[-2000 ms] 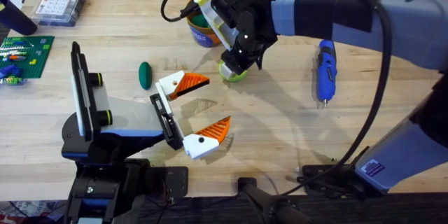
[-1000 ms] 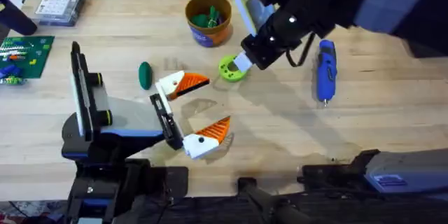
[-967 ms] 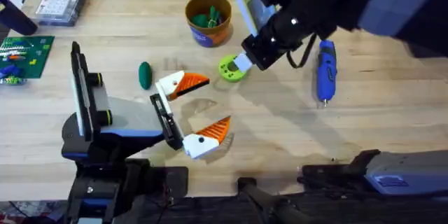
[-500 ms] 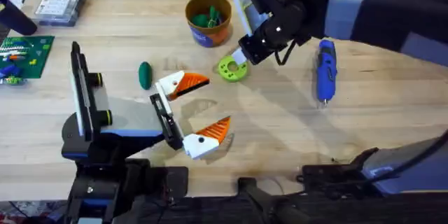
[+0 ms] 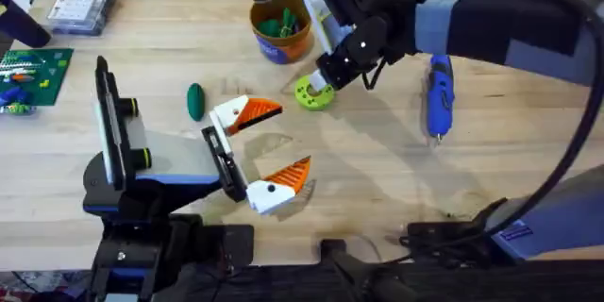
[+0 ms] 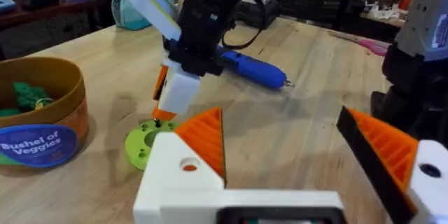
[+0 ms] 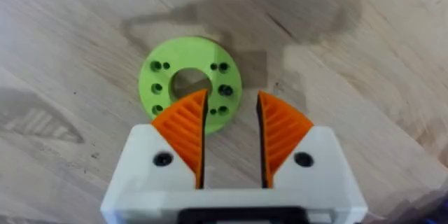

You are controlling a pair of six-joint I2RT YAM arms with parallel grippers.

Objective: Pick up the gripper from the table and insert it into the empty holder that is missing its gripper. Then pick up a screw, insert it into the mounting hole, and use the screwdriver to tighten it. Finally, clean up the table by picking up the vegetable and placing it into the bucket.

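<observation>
A cup labelled "Bushel of Veggies" [image 6: 38, 122] stands at the far side of the wooden desk [image 5: 377, 170] as the right gripper [image 7: 233, 122], ribbed orange jaws slightly parted, hovers over the lime-green ring lying flat beside it, the left gripper [image 5: 269, 151] spread wide nearby.

- In the overhead view the right gripper [image 5: 321, 82] covers the upper-right edge of the ring [image 5: 310, 94].
- The bucket [image 6: 40, 127] is cut off by the picture's edge in the left wrist view; its green contents are too small to identify.
</observation>
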